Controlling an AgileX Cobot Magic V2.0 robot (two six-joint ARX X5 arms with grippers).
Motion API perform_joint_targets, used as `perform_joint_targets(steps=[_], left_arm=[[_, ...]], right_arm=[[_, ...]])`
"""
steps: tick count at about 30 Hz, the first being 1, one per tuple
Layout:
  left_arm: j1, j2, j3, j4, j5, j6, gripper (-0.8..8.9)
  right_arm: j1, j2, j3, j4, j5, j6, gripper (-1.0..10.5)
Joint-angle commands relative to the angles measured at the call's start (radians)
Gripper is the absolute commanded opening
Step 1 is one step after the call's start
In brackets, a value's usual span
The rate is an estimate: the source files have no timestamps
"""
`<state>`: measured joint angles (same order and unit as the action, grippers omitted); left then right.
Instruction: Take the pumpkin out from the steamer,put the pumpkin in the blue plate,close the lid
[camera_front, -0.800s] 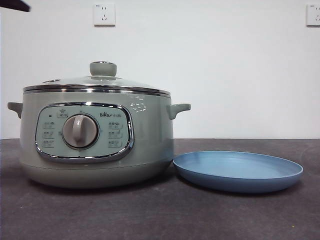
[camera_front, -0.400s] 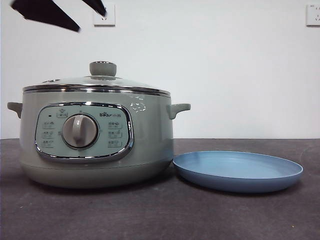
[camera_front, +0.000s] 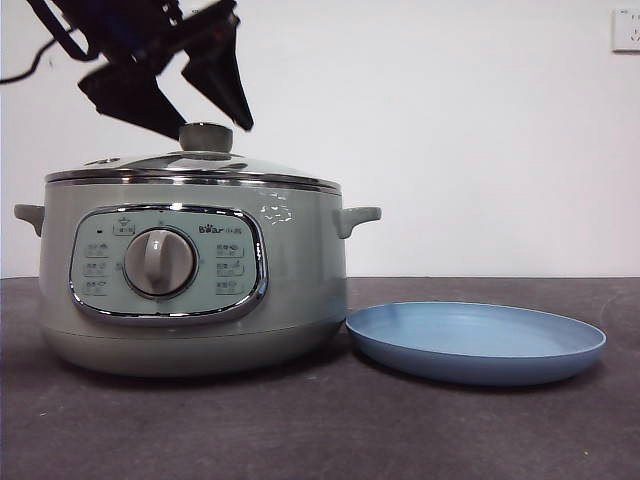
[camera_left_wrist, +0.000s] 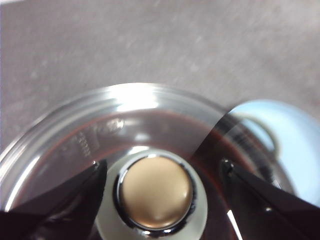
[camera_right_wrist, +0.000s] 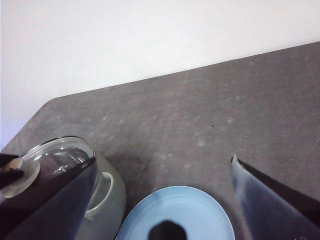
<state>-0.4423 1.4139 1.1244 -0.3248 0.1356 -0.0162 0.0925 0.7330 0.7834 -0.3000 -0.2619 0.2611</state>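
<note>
right gripper (camera_right_wrist: 165, 200) jaws wide apart above blue plate (camera_right_wrist: 200, 210); steamer (camera_right_wrist: 102, 200) with lid (camera_right_wrist: 62, 155) lower left of frame.

The steamer (camera_front: 195, 275) is pale sage green with a chrome rim, a chrome-edged control panel (camera_front: 168, 265) and a grey dial (camera_front: 160, 262). Its lid (camera_front: 195, 165) is clear glass with a pale green knob (camera_front: 206, 137). The plate (camera_front: 476, 342) is matte light blue, the table (camera_front: 320, 430) mottled dark grey, the wall (camera_front: 450, 130) white. Both jaws of the left gripper (camera_front: 190, 110) are black.
</note>
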Motion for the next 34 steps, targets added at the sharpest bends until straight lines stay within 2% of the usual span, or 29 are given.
perform_joint_targets(steps=[1, 4, 5, 9, 14, 20, 26, 30, 34], left_arm=[[-0.010, 0.010, -0.002, -0.013, -0.005, 0.021, 3.73], [-0.011, 0.010, -0.002, -0.020, -0.008, 0.022, 3.49], [-0.010, 0.010, -0.002, -0.020, -0.010, 0.024, 2.98], [-0.010, 0.010, -0.002, -0.029, -0.012, 0.071, -0.24], [-0.010, 0.010, -0.002, -0.021, -0.012, 0.073, -0.08], [-0.010, -0.023, -0.002, 0.011, -0.036, 0.071, -0.08], [-0.010, -0.133, -0.002, 0.002, -0.085, 0.069, -0.08], [-0.009, -0.234, -0.002, -0.014, -0.092, 0.069, -0.08], [-0.009, -0.346, -0.002, -0.074, -0.177, 0.074, -0.08]], right_arm=[[0.002, 0.000, 0.003, 0.003, -0.001, -0.008, 4.4], [0.002, 0.000, 0.003, 0.003, -0.001, -0.008, 4.4], [0.002, 0.000, 0.003, 0.002, -0.001, -0.008, 4.4], [0.002, 0.000, 0.003, 0.000, -0.001, -0.008, 4.4], [0.002, 0.000, 0.003, -0.026, 0.003, -0.008, 4.4], [0.002, 0.005, 0.003, -0.020, -0.007, 0.026, 4.4], [0.023, 0.053, 0.003, 0.031, -0.212, 0.026, 4.4], [0.081, 0.114, 0.006, 0.038, -0.216, 0.026, 4.4], [0.182, 0.204, 0.027, 0.039, -0.232, 0.022, 4.4]])
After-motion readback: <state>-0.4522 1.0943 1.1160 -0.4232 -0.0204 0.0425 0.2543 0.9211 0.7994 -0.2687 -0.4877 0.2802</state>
